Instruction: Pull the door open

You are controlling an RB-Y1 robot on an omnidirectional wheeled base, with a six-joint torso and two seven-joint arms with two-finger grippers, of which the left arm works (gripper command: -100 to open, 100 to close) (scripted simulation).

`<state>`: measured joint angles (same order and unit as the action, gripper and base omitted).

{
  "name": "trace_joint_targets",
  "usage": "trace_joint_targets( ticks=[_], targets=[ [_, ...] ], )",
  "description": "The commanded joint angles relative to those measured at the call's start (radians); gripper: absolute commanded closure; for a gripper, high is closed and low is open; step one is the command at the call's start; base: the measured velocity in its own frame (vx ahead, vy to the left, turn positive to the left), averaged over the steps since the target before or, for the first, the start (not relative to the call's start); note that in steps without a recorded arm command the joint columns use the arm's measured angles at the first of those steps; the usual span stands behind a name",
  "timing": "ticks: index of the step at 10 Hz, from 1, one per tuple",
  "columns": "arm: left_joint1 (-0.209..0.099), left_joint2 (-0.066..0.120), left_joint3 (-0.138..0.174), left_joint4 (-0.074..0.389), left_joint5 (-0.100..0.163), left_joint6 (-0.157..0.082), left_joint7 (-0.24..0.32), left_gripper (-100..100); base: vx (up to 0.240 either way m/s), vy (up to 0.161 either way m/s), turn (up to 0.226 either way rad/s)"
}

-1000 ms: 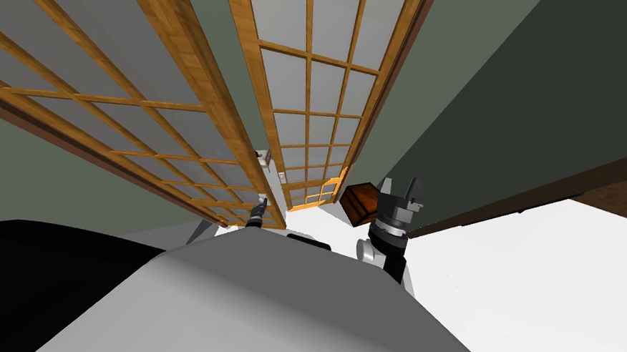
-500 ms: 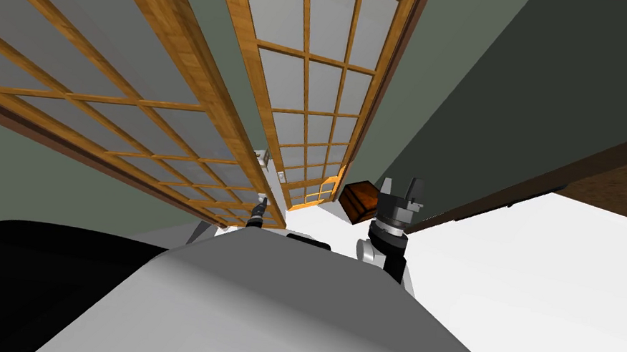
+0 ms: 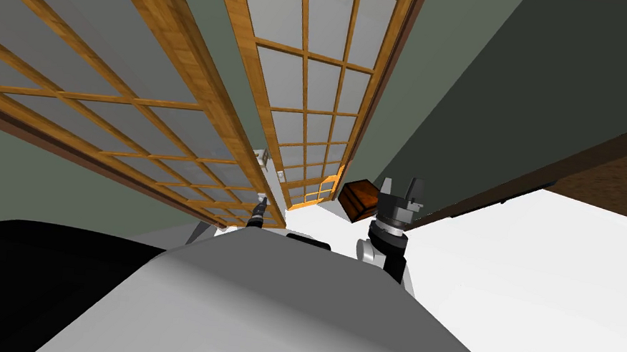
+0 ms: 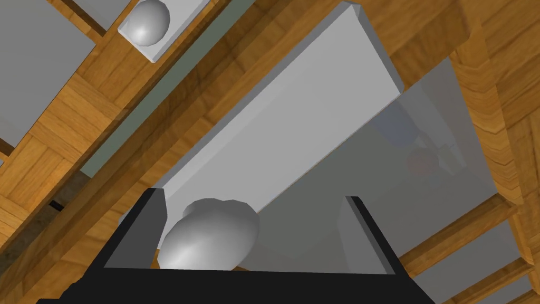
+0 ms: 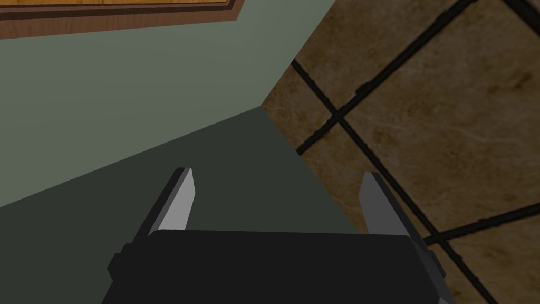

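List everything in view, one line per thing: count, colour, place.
Lattice doors: two, orange-brown wood with grey panes, ahead, side by side.
Door knobs: two, grey, on white plates, one on each door's edge.
Box: one, dark brown, beside the right-hand door.
Walls: grey-green, around the doors.
Floor: white, to the right.
Tiled surface: one, brown with dark lines, beyond the wall corner.
Left pincer: one, dark with light grey fingers, open around the nearer knob.
Right pincer: one, same colours, open, facing the wall corner.
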<state>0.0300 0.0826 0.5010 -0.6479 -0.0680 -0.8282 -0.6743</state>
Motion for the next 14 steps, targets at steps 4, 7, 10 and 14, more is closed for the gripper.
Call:
trace_joint_targets(
  ticks=[4,7,10,14],
  targets=[
    [-0.01,0.029,0.011,0.038,0.02,-0.019,0.096,100,-0.022,0.003,-0.026],
    [-0.017,0.034,0.002,0.045,0.03,-0.022,0.168,100,-0.051,0.019,-0.07],
    [-0.025,0.038,-0.007,0.053,0.039,-0.024,0.243,100,-0.037,0.013,-0.049],
    [-0.033,0.043,-0.016,0.06,0.049,-0.027,0.34,100,-0.029,0.007,-0.044]
  ],
)
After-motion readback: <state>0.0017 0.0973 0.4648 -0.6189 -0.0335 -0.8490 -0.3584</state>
